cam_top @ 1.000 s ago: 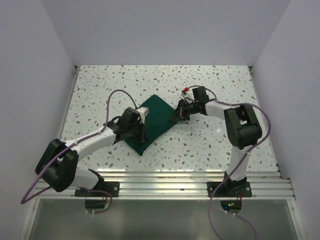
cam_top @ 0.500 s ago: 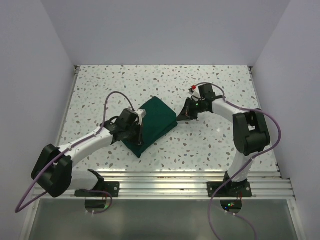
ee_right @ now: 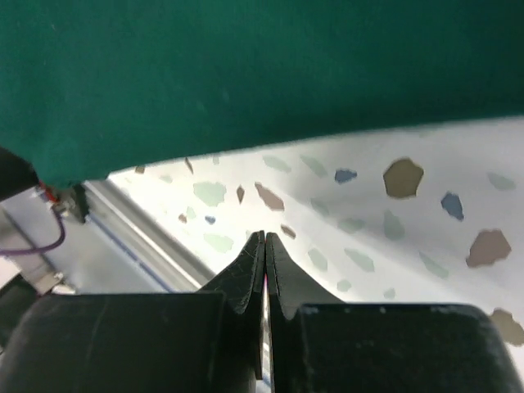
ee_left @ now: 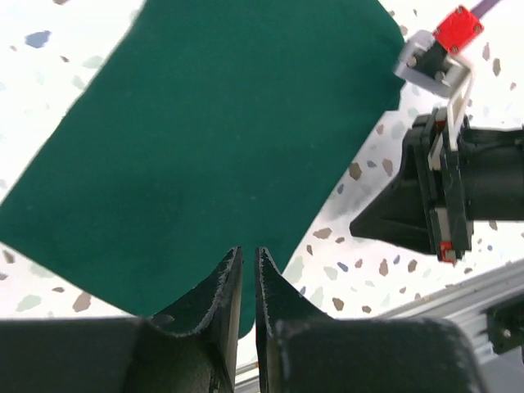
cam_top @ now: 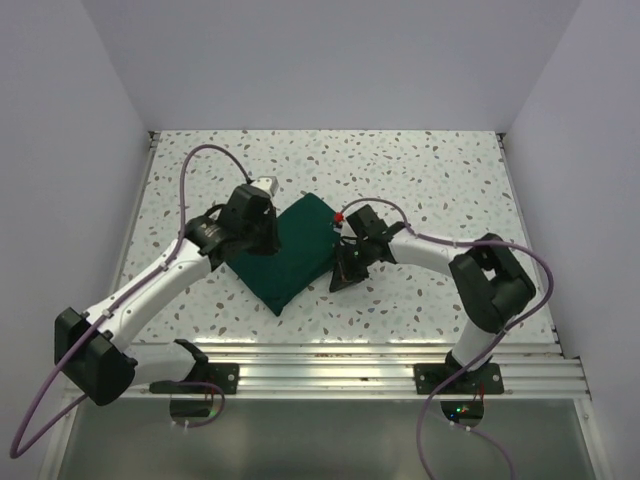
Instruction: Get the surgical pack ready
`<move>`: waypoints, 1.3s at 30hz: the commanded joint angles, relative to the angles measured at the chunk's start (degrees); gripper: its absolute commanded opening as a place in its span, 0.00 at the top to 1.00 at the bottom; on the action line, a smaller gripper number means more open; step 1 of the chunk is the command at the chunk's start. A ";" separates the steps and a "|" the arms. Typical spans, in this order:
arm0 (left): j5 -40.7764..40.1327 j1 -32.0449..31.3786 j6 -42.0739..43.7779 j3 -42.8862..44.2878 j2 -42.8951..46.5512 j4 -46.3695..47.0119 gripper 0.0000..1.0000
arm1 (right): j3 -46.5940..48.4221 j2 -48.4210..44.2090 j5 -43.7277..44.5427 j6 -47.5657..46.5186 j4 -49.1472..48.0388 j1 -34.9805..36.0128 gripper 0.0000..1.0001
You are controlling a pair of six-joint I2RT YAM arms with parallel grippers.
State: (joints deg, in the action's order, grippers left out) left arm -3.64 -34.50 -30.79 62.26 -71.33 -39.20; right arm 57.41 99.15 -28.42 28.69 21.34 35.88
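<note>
Item under inspection: the surgical pack [cam_top: 290,258], a plain dark green matte cloth folded into a flat rectangular bundle. It lies on the speckled table [cam_top: 430,170] near the middle, a little toward 9 o'clock. It is turned like a diamond, with one corner at 12 o'clock and the opposite corner at 6 o'clock, close to the metal rail [cam_top: 330,355] along the near edge. The upper face looks smooth and lies flat in the left wrist view [ee_left: 205,139].

Left gripper [cam_top: 263,240]: positioned over the pack's 10 o'clock side, reaching in from 8 o'clock. In its own camera the gripper [ee_left: 248,255] shows a narrow slit between its fingers, with nothing in it. The fingertips sit over the cloth near one corner; they are well above it and do not touch it.

Right gripper [cam_top: 340,282]: placed at the pack's 4 o'clock edge, just beside the cloth, with the arm coming in from 3 o'clock. In its own camera the gripper [ee_right: 264,239] has its fingers pressed together and grips nothing. Bare speckled table shows between the tips and the green edge [ee_right: 246,65]. Contact with the table cannot be confirmed.

Other findings: a small red part [cam_top: 340,216] is mounted on the right wrist and also appears in the left wrist view [ee_left: 458,29]. A purple cable [cam_top: 200,155] loops above the left arm.
</note>
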 commanded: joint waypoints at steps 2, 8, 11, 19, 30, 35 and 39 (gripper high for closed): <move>-6.38 0.14 -2.43 2.69 1.63 -5.10 0.85 | 0.68 1.83 7.93 0.84 -6.13 1.82 1.00; -9.72 0.14 -3.14 3.66 4.53 -6.85 0.80 | 2.97 6.75 14.87 1.64 -7.37 8.15 1.00; -10.51 0.22 -3.23 3.66 5.50 -7.20 0.78 | 4.11 8.42 16.29 1.81 -8.24 10.35 1.00; -11.04 0.57 -4.28 1.90 8.39 -8.26 0.76 | 9.12 12.11 22.00 5.49 -8.43 10.79 1.00; -9.55 1.37 -3.76 0.76 10.42 -8.79 0.72 | 31.08 26.43 23.24 8.76 -3.42 4.04 1.00; -7.00 1.54 -2.70 -0.29 9.98 -6.94 0.71 | 41.29 29.61 22.89 4.81 2.82 1.65 1.00; -5.16 1.72 -2.00 -1.35 10.16 -5.01 0.68 | 35.60 22.15 22.35 2.78 2.48 1.91 1.00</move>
State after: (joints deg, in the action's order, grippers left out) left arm -10.70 -33.36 -33.47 61.82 -61.60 -46.89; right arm 95.46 127.90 -7.97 34.39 20.47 36.60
